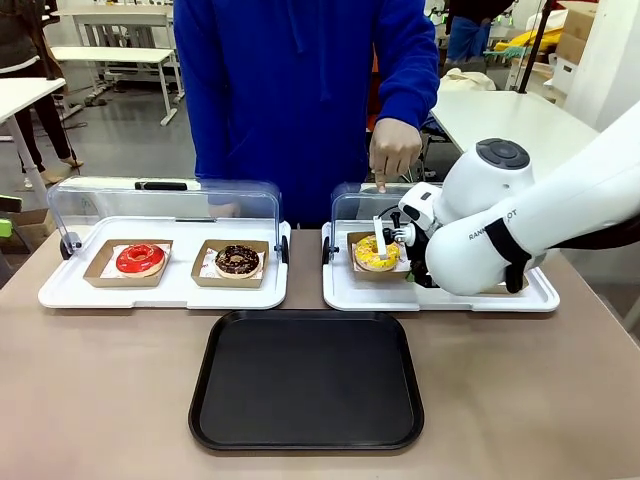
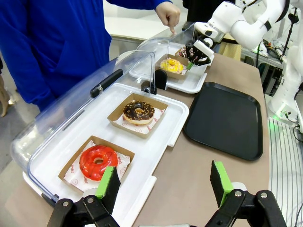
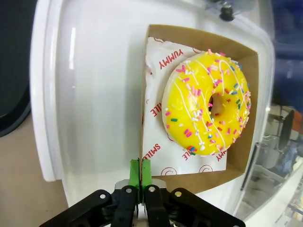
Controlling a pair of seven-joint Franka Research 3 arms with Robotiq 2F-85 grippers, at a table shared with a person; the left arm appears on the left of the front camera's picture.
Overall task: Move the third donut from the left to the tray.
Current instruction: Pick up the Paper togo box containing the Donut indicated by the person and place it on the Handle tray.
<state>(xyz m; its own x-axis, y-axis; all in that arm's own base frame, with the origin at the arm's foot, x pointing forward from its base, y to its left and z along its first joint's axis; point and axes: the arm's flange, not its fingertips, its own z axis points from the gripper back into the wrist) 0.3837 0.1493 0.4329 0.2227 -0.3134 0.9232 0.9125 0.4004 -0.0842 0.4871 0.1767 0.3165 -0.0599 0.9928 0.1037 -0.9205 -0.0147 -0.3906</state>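
At the cardboard tray's (image 3: 199, 40) near edge, I see the right gripper (image 3: 140, 172) clamped on its wall; left gripper (image 2: 163, 182) jaws apart.

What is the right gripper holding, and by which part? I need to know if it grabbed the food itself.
The right gripper is shut on the brown cardboard tray, pinching its side wall, not the yellow donut.

Behind the person you see a grey floor (image 1: 120, 125) and white worktables (image 1: 105, 52) at the far left — another pale table (image 1: 505, 115) runs off to the right, with cardboard boxes (image 1: 572, 40) stacked past it. The brown tabletop (image 1: 100, 390) in front of you is evenly lit.
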